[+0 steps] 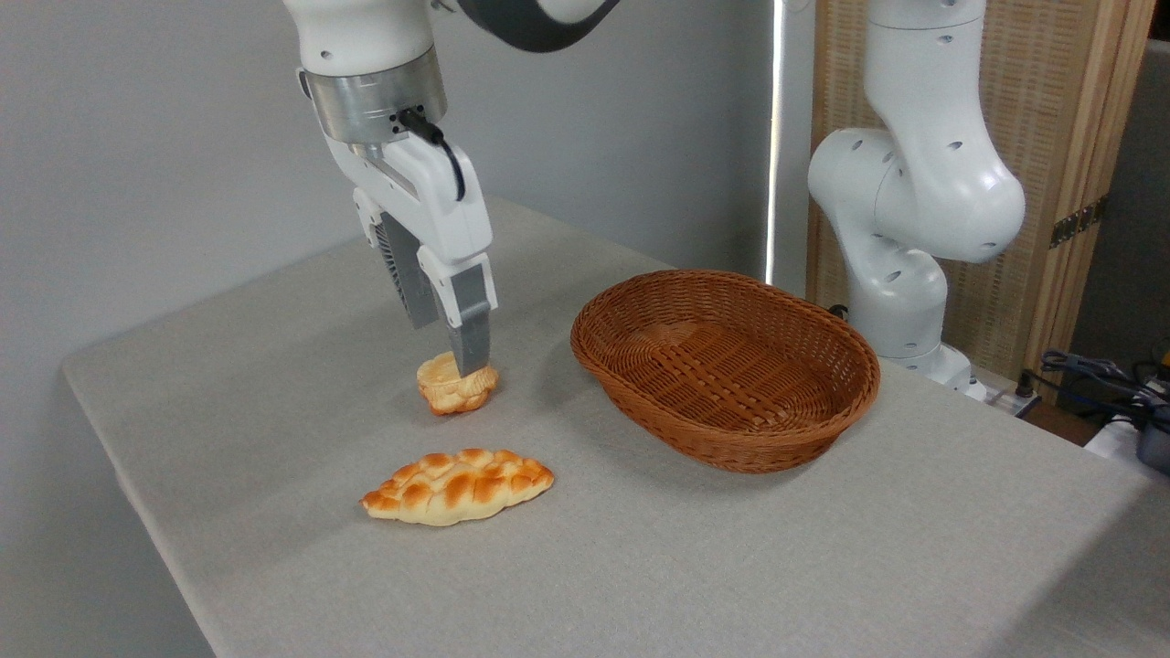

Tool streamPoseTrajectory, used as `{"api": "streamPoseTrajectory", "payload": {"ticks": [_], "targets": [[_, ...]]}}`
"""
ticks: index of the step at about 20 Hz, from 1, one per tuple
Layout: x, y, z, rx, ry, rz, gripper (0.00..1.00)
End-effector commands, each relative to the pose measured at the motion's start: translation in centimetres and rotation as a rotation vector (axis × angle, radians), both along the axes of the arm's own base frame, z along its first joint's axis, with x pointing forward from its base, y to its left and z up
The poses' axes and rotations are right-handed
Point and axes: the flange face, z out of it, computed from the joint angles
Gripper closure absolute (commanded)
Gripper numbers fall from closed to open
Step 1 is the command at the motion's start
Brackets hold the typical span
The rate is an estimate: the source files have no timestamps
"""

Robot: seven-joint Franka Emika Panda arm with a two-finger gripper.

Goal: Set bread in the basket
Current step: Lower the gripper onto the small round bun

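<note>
So the gripper is well up over the bread, that small chunky golden bun sitting on the grey desk left of centre. The front finger only overlaps the bun's right top edge in view and the other 1 sits behind it, reaching down toward the bun's far side. The jaws stand wide open with the bun well below their tips, so they're not pinching it. The bun looks like it's resting on the desk, not lifted. The basket, an oval reddish-brown wicker thing, sits to the right of the bun with a clear gap between them, nothing inside it. Nearer the camera there's a longer braided loaf lying flat, apart from the bun.
</note>
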Motion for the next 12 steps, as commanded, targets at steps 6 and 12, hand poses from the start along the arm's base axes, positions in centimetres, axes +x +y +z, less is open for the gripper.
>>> {"api": "streamPoseTrajectory", "payload": {"ticks": [6,12], "targets": [[-6.3,-12.4,-8.2,0.027,-0.026,-0.224,0.0],[-5.8,-14.3,-13.1,0.016,-0.023,-0.262,0.0]]}}
